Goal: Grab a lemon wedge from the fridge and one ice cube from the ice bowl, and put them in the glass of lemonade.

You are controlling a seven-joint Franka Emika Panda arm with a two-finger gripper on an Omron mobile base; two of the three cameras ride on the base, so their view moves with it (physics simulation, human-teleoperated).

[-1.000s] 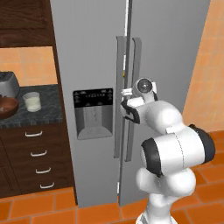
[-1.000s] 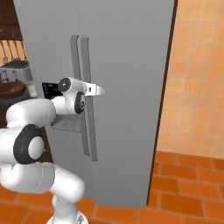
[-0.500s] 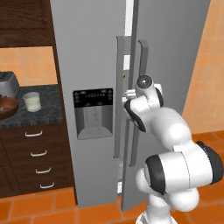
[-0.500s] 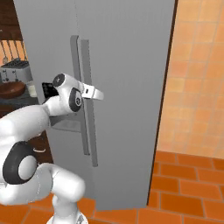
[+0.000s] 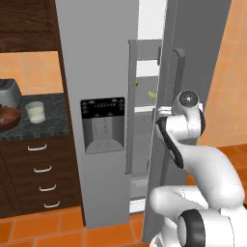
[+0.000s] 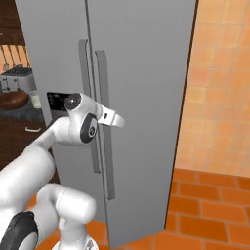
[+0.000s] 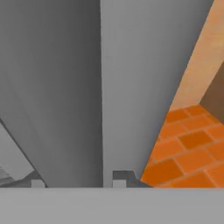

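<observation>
At the far left of my left base view, a wide reddish-brown wooden-looking ice bowl (image 5: pixel 8 118) sits on the dark speckled counter (image 5: pixel 48 126), with a silver toaster (image 5: pixel 9 93) just behind it. Beside the bowl stands the short clear glass of pale lemonade (image 5: pixel 35 112), near but apart from it. Below are dark wooden drawers with small white handles (image 5: pixel 37 169).

Next comes the tall grey two-door fridge (image 5: pixel 96 72), its black-panelled dispenser recess (image 5: pixel 102 124) set in the left door. The right door (image 5: pixel 169 58) is swung partly open — through the gap I see pale shelves and a small yellow-green piece (image 5: pixel 152 94), too small for me to identify.

My white arm reaches up at the right door's long vertical grey handle (image 5: pixel 176 72). In the hand view the two light grey finger tips of the gripper (image 7: pixel 78 181) sit spread either side of a grey vertical edge — whether they are pressing on it I cannot tell. Orange floor tiles (image 7: pixel 183 148) lie to the right.
</observation>
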